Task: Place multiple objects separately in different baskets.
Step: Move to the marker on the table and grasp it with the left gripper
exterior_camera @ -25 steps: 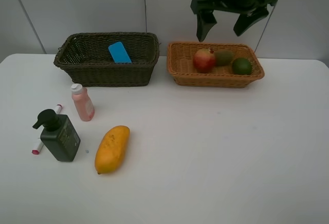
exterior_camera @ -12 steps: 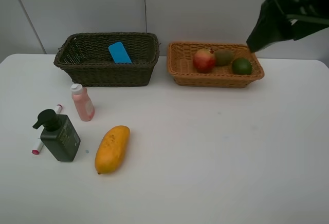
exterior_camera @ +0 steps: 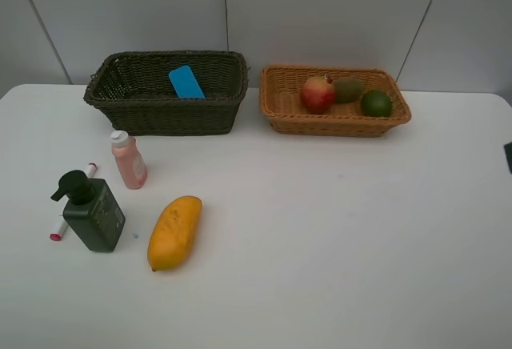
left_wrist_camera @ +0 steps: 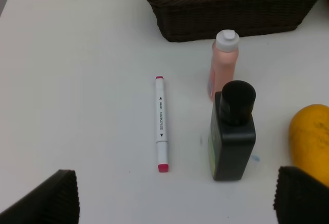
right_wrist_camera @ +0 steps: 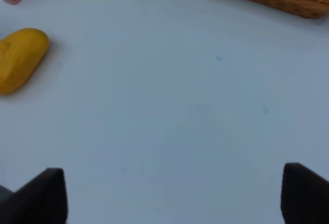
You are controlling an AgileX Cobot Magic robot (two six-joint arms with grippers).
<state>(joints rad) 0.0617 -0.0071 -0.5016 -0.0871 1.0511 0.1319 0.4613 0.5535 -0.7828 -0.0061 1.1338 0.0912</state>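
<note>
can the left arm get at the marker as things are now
Probably yes: the marker lies flat on bare table, apart from the pump bottle, and the left tool is open.

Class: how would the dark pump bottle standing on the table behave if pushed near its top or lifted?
The pump bottle stands upright, tall on a narrow base, so a high push would probably tip it rather than slide it. Its flat, smooth-looking sides could slip when gripped. It looks rigid; its weight cannot be judged.
</note>
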